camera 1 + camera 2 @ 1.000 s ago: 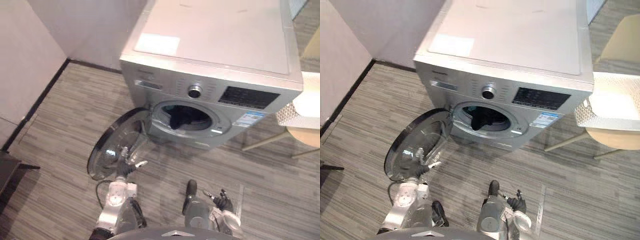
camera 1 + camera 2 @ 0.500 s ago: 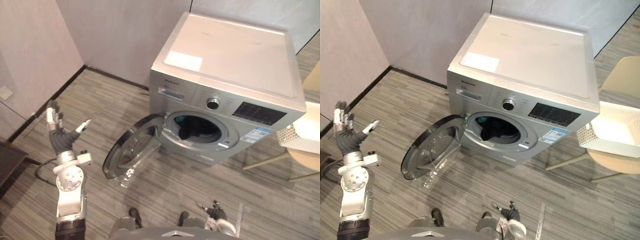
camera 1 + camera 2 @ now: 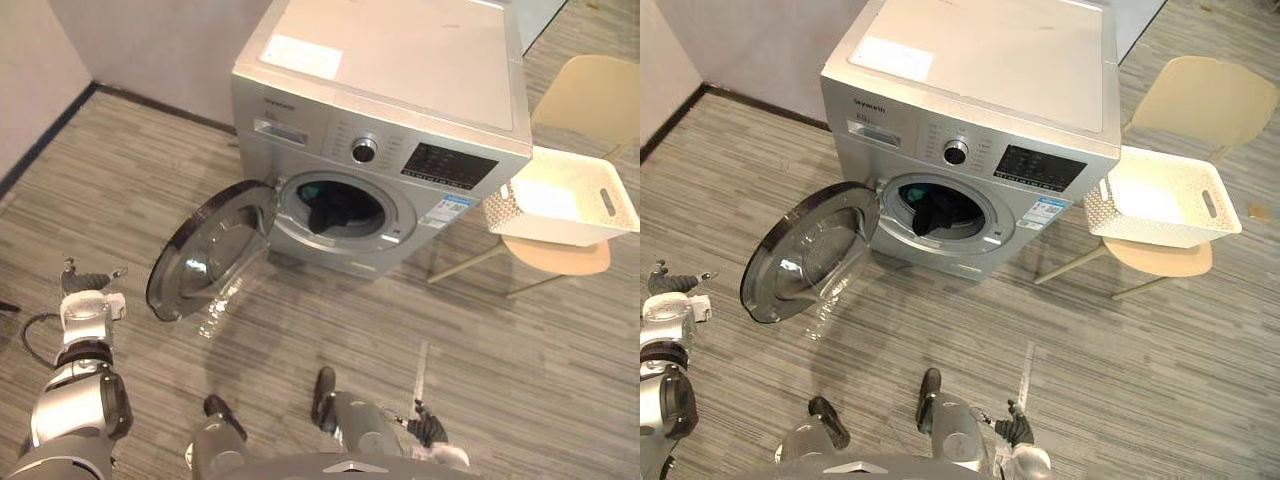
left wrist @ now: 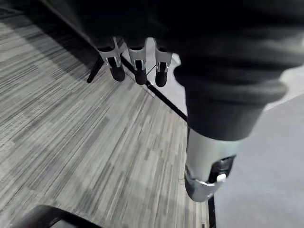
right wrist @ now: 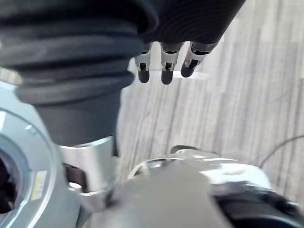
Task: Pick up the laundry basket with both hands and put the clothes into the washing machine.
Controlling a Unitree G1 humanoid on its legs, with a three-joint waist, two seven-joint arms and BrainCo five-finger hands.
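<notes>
Nothing readable: washing machine lid, upper centre, white sticker; front, blue-white label (lettering too small).

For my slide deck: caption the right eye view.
Washing machine with door open, dark clothes inside; white laundry basket on a beige chair.

Laundry corner, washing machine (door open), laundry basket on chair

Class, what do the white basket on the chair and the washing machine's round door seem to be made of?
White perforated laundry basket: likely moulded plastic, matte; regular holes, handle slot.
Round washing-machine door: clear glass or plastic window, glossy dark rim; bright reflections.
</notes>
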